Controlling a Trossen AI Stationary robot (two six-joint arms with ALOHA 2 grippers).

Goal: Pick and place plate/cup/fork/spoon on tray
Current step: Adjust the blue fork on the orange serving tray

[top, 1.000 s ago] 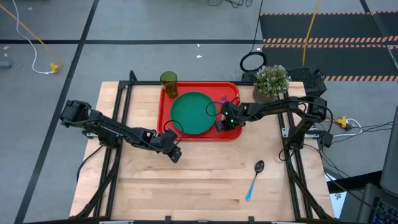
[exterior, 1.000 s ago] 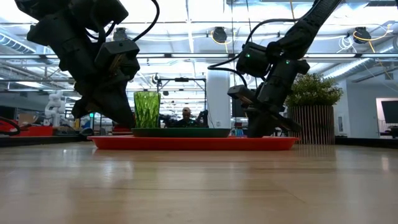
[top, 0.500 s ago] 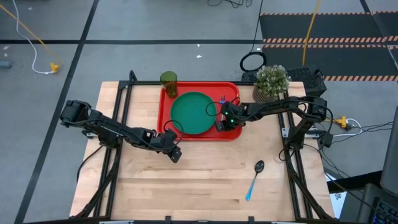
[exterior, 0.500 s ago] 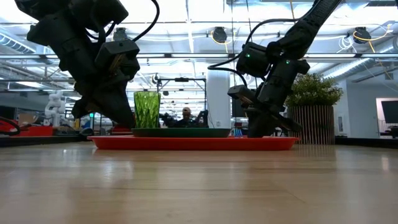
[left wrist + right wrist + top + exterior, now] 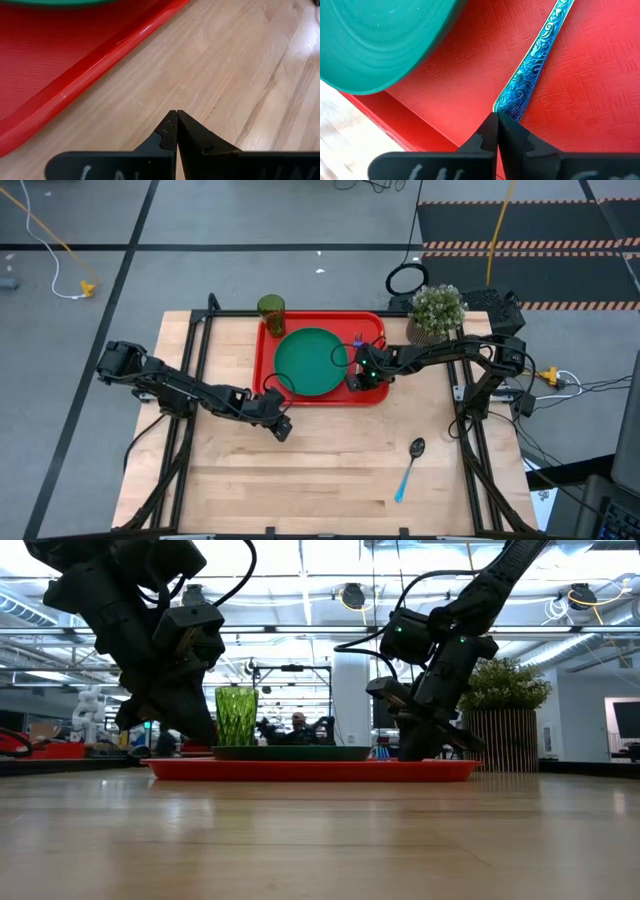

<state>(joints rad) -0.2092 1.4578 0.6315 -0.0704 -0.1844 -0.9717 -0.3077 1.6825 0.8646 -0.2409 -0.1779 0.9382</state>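
Observation:
The red tray lies at the table's far middle. The green plate lies flat on it. The olive cup stands upright at the tray's far left corner. The fork lies flat on the tray just right of the plate, and its blue handle shows in the right wrist view. My right gripper is shut at the handle's near end. The spoon lies flat on the table at the near right. My left gripper is shut and empty over the wood by the tray's near left corner. My right gripper's shut fingertips stand at the free end of the fork's handle, slanting down from the near side and in line with the handle. I cannot tell whether they touch it. The fork lies flat on the tray.
A potted plant stands at the table's far right, close behind my right arm. The tray's raised rim runs just ahead of my left gripper. Bare wood covers the near half of the table apart from the spoon.

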